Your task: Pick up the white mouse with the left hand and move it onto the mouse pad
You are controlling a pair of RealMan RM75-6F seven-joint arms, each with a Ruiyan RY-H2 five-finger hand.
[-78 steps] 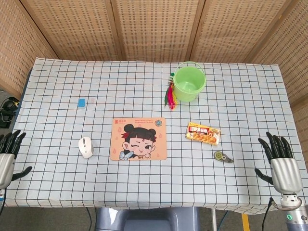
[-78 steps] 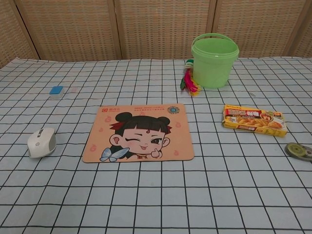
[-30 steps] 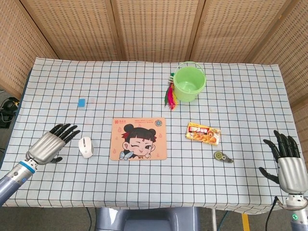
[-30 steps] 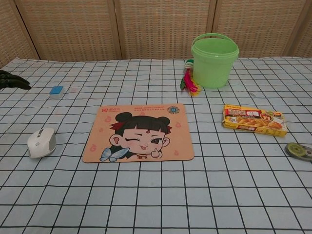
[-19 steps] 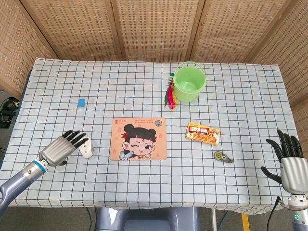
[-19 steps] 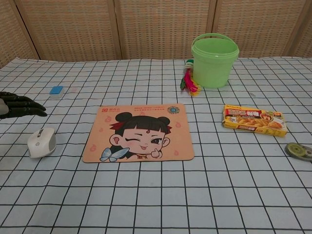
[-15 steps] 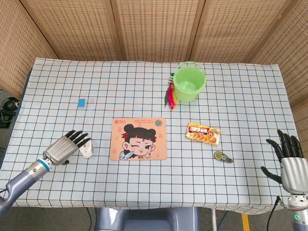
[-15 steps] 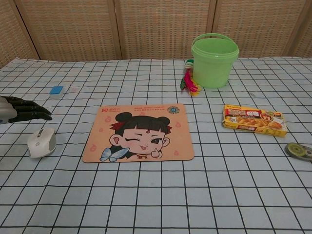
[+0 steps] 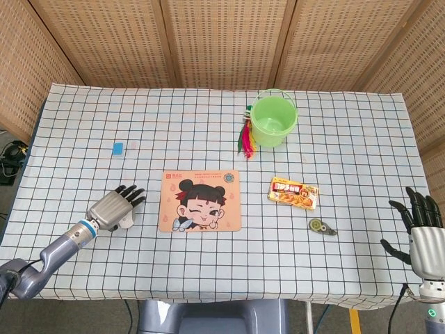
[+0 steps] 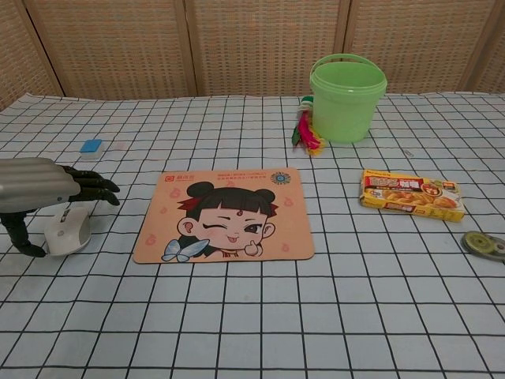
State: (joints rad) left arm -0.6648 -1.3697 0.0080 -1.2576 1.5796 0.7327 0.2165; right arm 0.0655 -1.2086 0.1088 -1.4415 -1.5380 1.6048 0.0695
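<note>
White mouse (image 10: 67, 231) on checked cloth just left of mouse pad (image 10: 225, 214), left hand (image 10: 39, 189) down around it, closing on it, right hand (image 9: 424, 233) spread at near right edge.

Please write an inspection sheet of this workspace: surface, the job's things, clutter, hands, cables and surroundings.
Surface: table with checked cloth, lying flat.
Job's things: white mouse on the cloth left of the mouse pad, not on it; pad bare.
Clutter: green bucket with a coloured feather toy beside it; snack box; small round tape dispenser; small blue item.
Hands: left hand down around the mouse, closing on it; right hand open at the table's right edge, holding nothing.
Cables: some at the left floor edge.
Surroundings: woven screen panels behind.
</note>
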